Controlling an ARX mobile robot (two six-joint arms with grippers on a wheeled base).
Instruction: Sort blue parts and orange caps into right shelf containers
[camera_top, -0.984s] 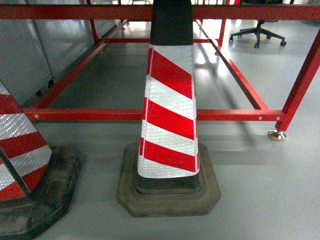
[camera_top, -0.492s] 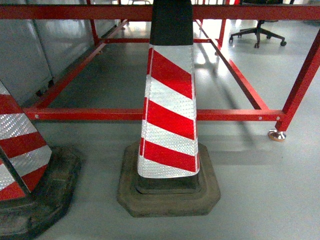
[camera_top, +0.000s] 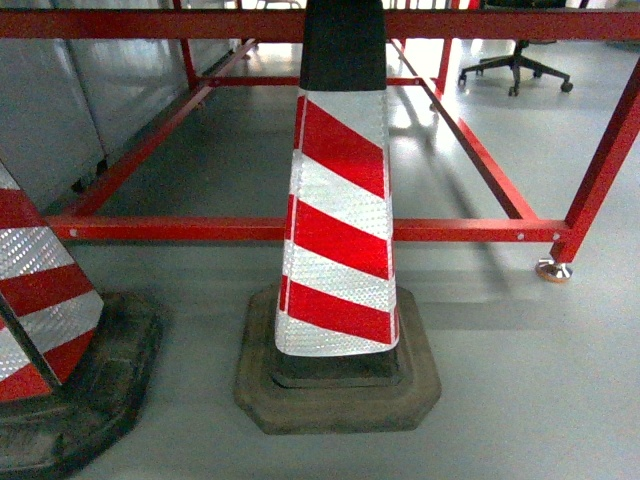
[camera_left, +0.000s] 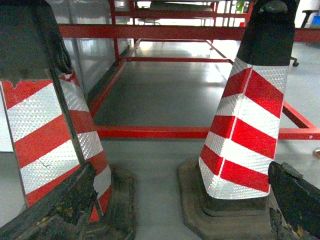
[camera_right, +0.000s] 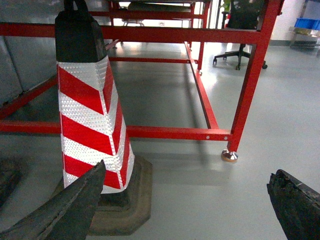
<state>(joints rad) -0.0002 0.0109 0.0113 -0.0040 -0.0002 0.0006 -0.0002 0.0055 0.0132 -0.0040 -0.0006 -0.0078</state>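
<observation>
No blue parts or orange caps show in any view. Far off at the top right of the right wrist view sits a blue box-like shape (camera_right: 306, 23), too small to tell whether it is one of the right shelf containers. My left gripper (camera_left: 182, 168) hangs low over the grey floor between two traffic cones, open, with nothing between its dark worn fingers (camera_left: 75, 197). My right gripper (camera_right: 187, 170) is also open and empty, over bare floor to the right of a cone. Neither gripper appears in the head view.
A red-and-white striped cone (camera_top: 340, 220) on a black rubber base stands straight ahead, and a second cone (camera_top: 40, 300) stands at the left edge. Behind them runs a low red steel frame (camera_top: 300, 229) with a levelling foot (camera_top: 553, 269). An office chair (camera_top: 517, 65) stands far back.
</observation>
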